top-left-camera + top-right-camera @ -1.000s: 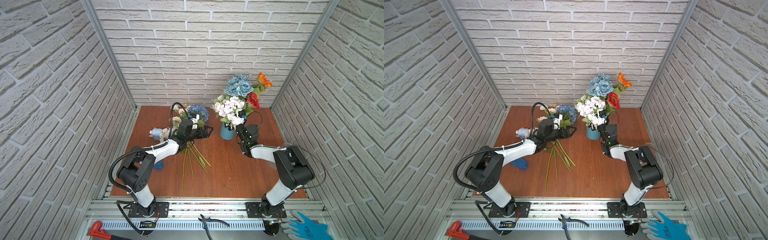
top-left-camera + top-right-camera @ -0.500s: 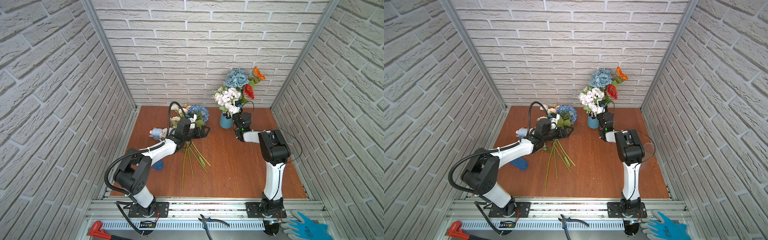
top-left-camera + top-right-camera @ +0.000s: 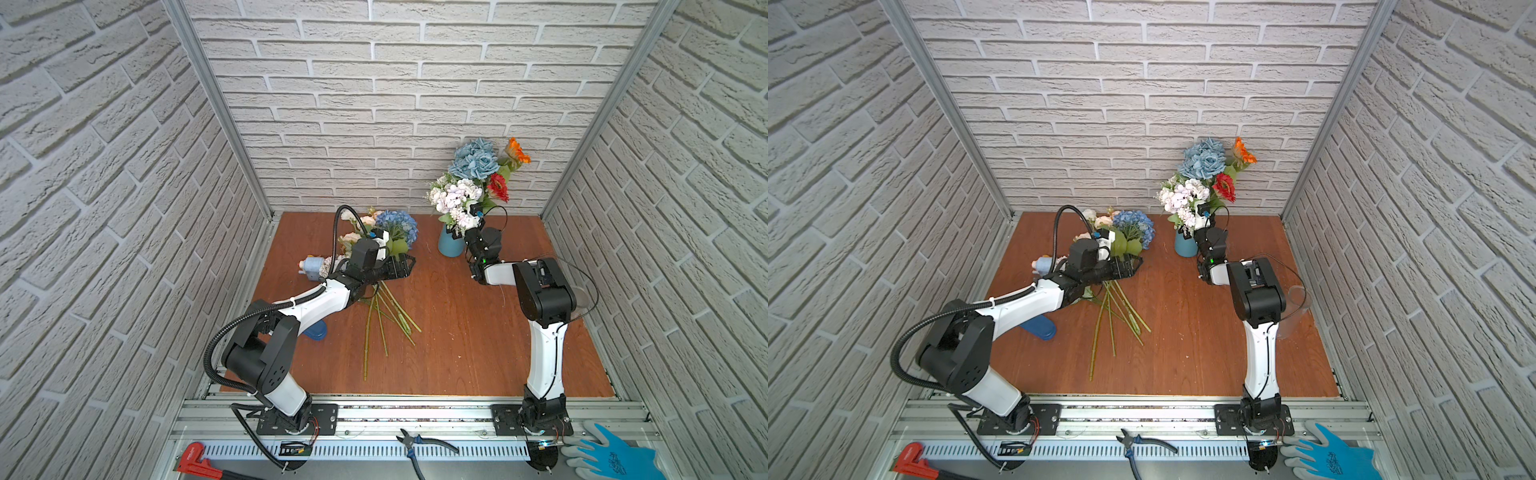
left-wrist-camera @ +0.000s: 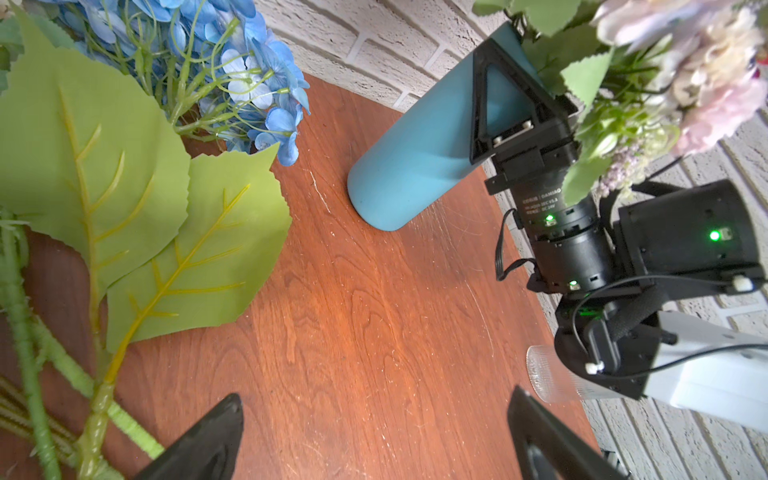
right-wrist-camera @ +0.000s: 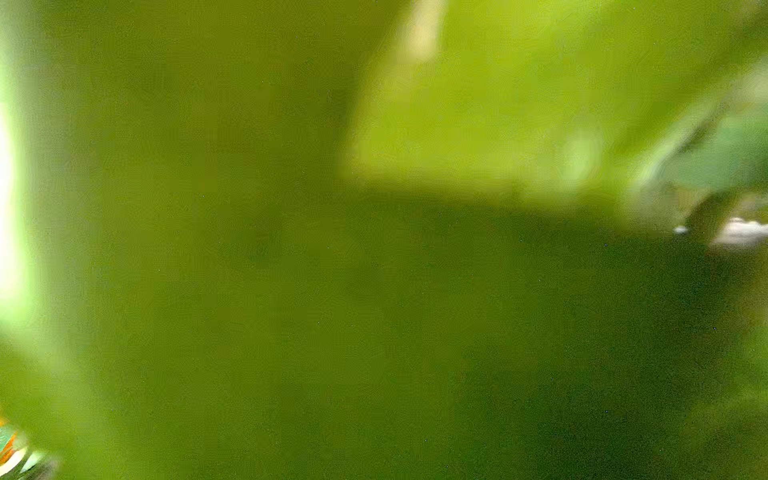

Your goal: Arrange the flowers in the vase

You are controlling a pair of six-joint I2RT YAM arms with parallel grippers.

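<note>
The blue vase (image 3: 451, 248) (image 3: 1185, 248) (image 4: 415, 158) stands at the back of the wooden table. It holds flowers: dusty-blue roses (image 3: 473, 160), lilac-white clusters (image 3: 455, 195), and a red (image 3: 497, 187) and an orange bloom (image 3: 517, 149). My right gripper (image 3: 461, 230) (image 3: 1190, 232) is shut on the vase near its mouth; one black finger (image 4: 478, 108) lies against its wall. A blurred green leaf fills the right wrist view. My left gripper (image 3: 405, 266) (image 3: 1129, 266) (image 4: 376, 403) hangs open and empty beside a blue hydrangea (image 3: 397, 222) (image 4: 232, 54) and cream roses (image 3: 365, 220). These lie with their stems (image 3: 386, 316) fanned forward.
A dark blue object (image 3: 316, 330) lies under my left arm. A clear ribbed glass (image 3: 579, 299) (image 4: 540, 378) stands by the right wall behind my right arm. Pliers (image 3: 419, 442), a red wrench (image 3: 195, 457) and a blue glove (image 3: 615, 457) lie on the front rail.
My right gripper has carried the vase and its flowers back toward the far wall, and the right elbow has folded in. The left gripper has stayed over the lying flowers.
</note>
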